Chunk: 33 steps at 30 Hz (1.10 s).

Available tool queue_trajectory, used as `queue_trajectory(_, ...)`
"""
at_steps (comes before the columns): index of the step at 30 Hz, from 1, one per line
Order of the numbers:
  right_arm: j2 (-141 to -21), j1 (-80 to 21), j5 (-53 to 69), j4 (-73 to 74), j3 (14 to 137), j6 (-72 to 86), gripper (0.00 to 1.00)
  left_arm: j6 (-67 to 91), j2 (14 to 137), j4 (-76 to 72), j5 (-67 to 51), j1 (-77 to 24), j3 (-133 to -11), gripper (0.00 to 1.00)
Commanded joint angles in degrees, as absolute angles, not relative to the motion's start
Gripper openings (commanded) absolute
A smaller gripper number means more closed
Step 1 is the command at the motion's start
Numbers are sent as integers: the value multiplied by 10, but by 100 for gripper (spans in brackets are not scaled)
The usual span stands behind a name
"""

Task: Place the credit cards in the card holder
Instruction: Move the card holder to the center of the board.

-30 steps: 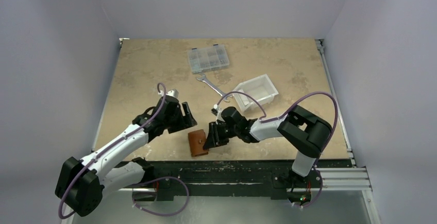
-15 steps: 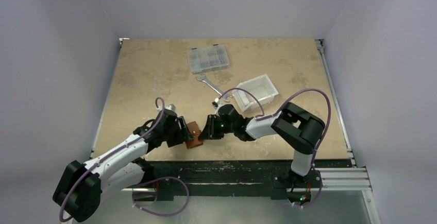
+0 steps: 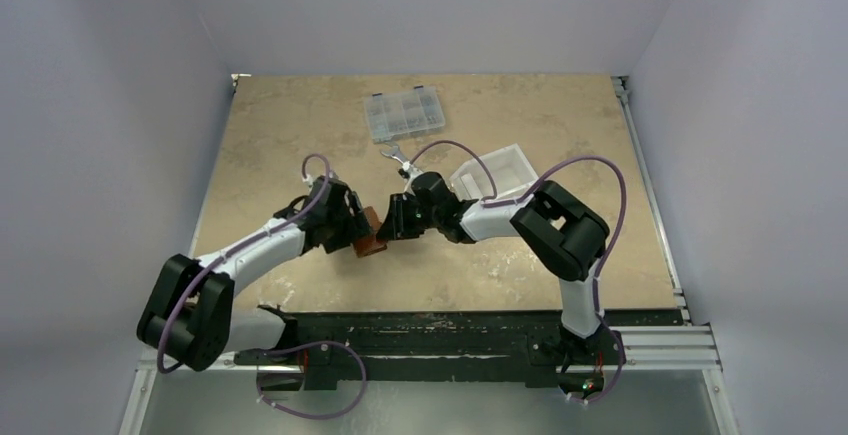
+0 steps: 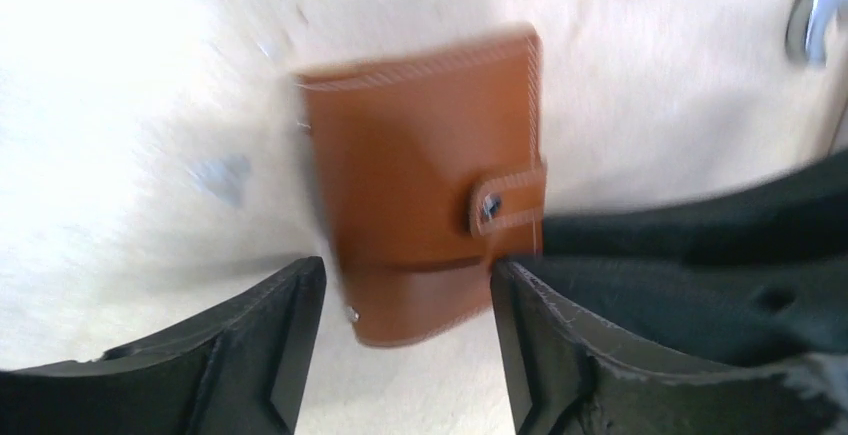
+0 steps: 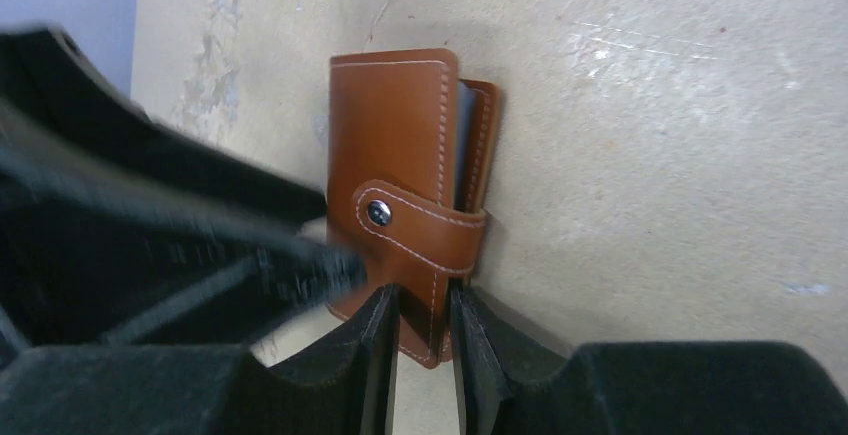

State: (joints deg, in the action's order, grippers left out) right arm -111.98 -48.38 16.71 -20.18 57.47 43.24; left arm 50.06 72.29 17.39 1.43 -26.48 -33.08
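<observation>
The brown card holder point(image 3: 368, 239) is snapped closed and held off the table between both arms, left of centre. My right gripper point(image 3: 389, 227) is shut on the card holder point(image 5: 400, 155), its jaws point(image 5: 422, 325) pinching the lower edge below the strap. A grey sliver point(image 5: 463, 145) shows between the leaves; I cannot tell whether it is a credit card. My left gripper point(image 3: 354, 233) is open, its fingers standing either side of the card holder point(image 4: 420, 185). There the left gripper point(image 4: 405, 295) shows a gap at its left finger. No loose credit cards are in view.
A clear compartment box point(image 3: 405, 115) lies at the back. A silver wrench point(image 3: 393, 153) lies just behind the right wrist, and its end point(image 4: 815, 5) shows in the left wrist view. A white bin point(image 3: 497, 170) stands right of centre, partly behind the right arm.
The right arm moved away from the front edge toward the table's middle, carrying the card holder. The left gripper came in from the left and now straddles the holder.
</observation>
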Motion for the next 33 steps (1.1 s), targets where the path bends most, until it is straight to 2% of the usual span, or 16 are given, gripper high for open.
queue_trajectory(1, -1137, -490, 202, -229, 594, 423, 31, 446, 761, 211, 40, -190, -405, 70)
queue_trajectory(4, -1148, -493, 206, -286, 597, 477, 31, 440, 798, 204, 28, -147, -432, 76)
queue_trajectory(6, -1156, -494, 203, -315, 602, 500, 32, 437, 834, 180, 20, -136, -446, 76)
queue_trajectory(11, -1176, -490, 199, -347, 617, 550, 34, 475, 930, 75, -140, -127, -472, 75)
queue_trajectory(15, -1181, -495, 170, -376, 618, 568, 35, 504, 960, 9, -184, -127, -486, 75)
queue_trajectory(21, -1225, -485, 160, -349, 686, 541, 38, 482, 1047, 25, -233, -118, -577, 74)
queue_trajectory(29, -1301, -461, 95, -293, 828, 483, 43, 451, 1159, 97, -234, -80, -735, 75)
queue_trajectory(33, -1343, -442, 95, -290, 886, 468, 43, 411, 1208, 154, -229, -57, -844, 79)
